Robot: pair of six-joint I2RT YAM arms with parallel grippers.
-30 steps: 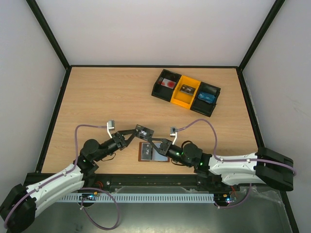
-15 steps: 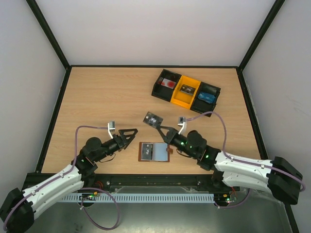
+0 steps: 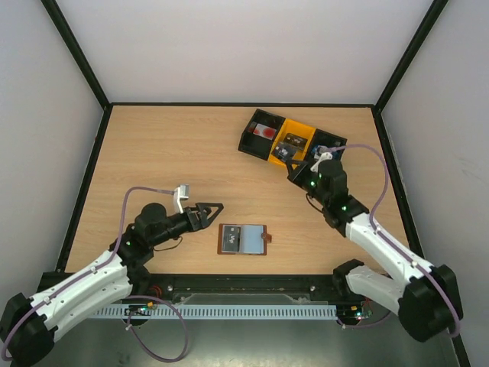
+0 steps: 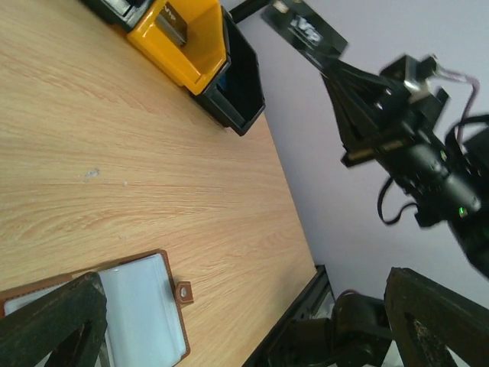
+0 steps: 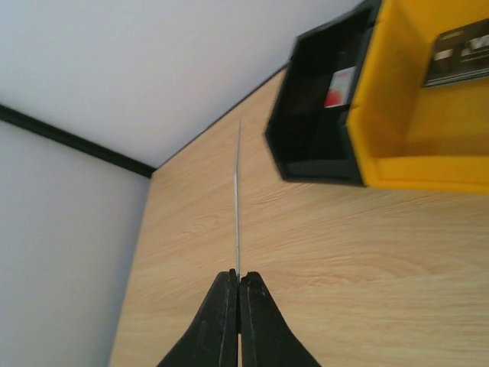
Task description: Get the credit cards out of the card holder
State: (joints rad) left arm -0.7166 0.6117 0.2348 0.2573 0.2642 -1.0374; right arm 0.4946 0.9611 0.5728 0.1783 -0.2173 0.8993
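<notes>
Right gripper [image 3: 289,157] is found clamped shut on a dark card [image 3: 283,151], held nearly flat at the near side of the tray [image 3: 246,136] of bins, toward the far side of the table [image 3: 168,153]. Which bin lies beneath it cannot be told. A second ago this card was gripped by both arms just above the card holder [image 3: 243,239]. It has since been released by the left gripper [image 3: 215,208], which is now spread wide, holding nothing, and drawn back just left of the holder. The holder is seen lying open and flat near the front edge, restrained by neither arm. A dark card [image 3: 250,238] is judged to remain inside it. One card is therefore considered removed and close to being deposited, and at least one more is left to be extracted.
</notes>
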